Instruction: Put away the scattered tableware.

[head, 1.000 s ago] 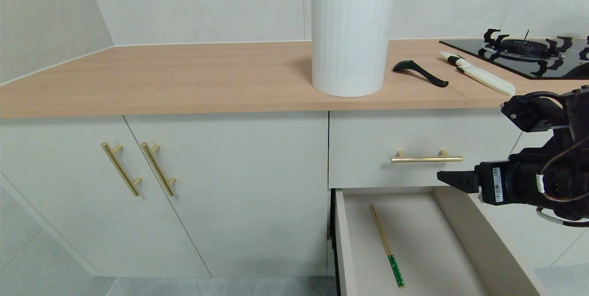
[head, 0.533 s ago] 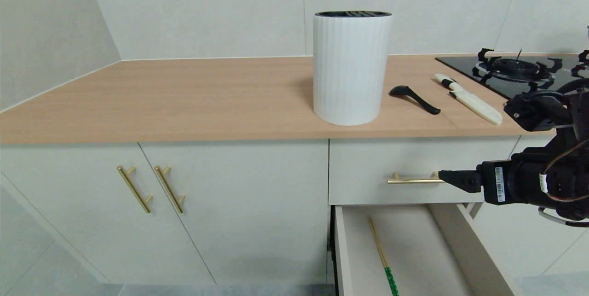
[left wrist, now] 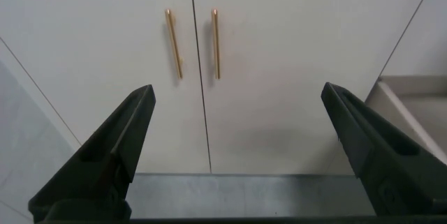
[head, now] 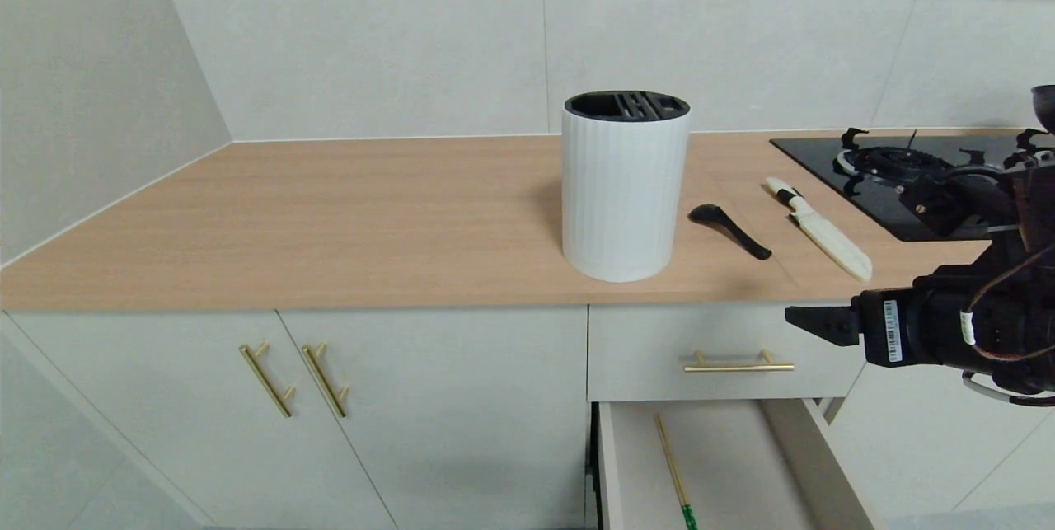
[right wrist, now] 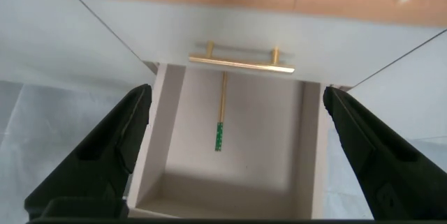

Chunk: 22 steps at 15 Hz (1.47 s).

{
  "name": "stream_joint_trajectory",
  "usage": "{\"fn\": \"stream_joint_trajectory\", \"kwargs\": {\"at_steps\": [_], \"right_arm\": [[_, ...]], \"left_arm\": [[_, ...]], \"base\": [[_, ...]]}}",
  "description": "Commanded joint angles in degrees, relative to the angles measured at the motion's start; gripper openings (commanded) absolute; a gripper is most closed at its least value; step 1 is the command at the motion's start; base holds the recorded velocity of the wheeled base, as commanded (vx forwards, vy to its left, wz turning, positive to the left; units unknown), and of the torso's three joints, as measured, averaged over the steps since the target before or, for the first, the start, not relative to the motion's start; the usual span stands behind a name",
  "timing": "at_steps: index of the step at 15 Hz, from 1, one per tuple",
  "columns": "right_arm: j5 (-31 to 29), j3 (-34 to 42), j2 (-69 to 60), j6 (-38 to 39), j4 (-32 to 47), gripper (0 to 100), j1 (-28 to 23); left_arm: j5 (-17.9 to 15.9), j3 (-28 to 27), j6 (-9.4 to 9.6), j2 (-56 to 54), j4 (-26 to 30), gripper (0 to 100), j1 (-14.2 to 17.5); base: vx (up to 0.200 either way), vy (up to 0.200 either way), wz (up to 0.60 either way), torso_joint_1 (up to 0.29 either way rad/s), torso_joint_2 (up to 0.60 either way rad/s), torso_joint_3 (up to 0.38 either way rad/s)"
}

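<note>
A black spoon and a white knife with a black band lie on the wooden counter, to the right of a tall white ribbed holder. Chopsticks with green ends lie in the open lower drawer. My right gripper hangs open in front of the shut upper drawer's right end, holding nothing. In the right wrist view this gripper looks down into the drawer at the chopsticks. My left gripper is open and faces the cabinet doors.
A black gas hob sits at the counter's right end, just behind the right arm. Two cabinet doors with gold handles fill the left under the counter. The upper drawer's gold handle is above the open drawer.
The whole head view has shifted downward, so the camera has moved; more wall and the holder's top show. The right gripper now stands level with the upper drawer.
</note>
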Motion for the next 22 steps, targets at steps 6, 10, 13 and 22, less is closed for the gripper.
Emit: {"fn": "stream_joint_trajectory", "kwargs": {"at_steps": [6,10,13,22], "right_arm": [[0.1,0.3,0.2,-0.1,0.0,100,0.1],[0.8,0.0,1.9,-2.0,-1.2,100,-0.7],[3.0,-5.9,12.0,-10.0,-14.3,100,-7.9],[28.6,-16.0,31.6,-21.3,-20.1,100,-19.4]], "left_arm": [[0.0,0.0,-0.02,0.0,0.0,100,0.0],[0.0,0.0,-0.02,0.0,0.1,100,0.0],[0.0,0.0,-0.02,0.1,0.1,100,0.0],[0.0,0.0,-0.02,0.1,0.1,100,0.0]], "base": [[0.0,0.0,0.0,0.219,-0.5,-0.292],[0.0,0.0,0.0,0.163,-0.36,-0.199],[0.0,0.0,0.0,0.023,-0.05,-0.021],[0.0,0.0,0.0,0.0,0.0,0.0]]}}
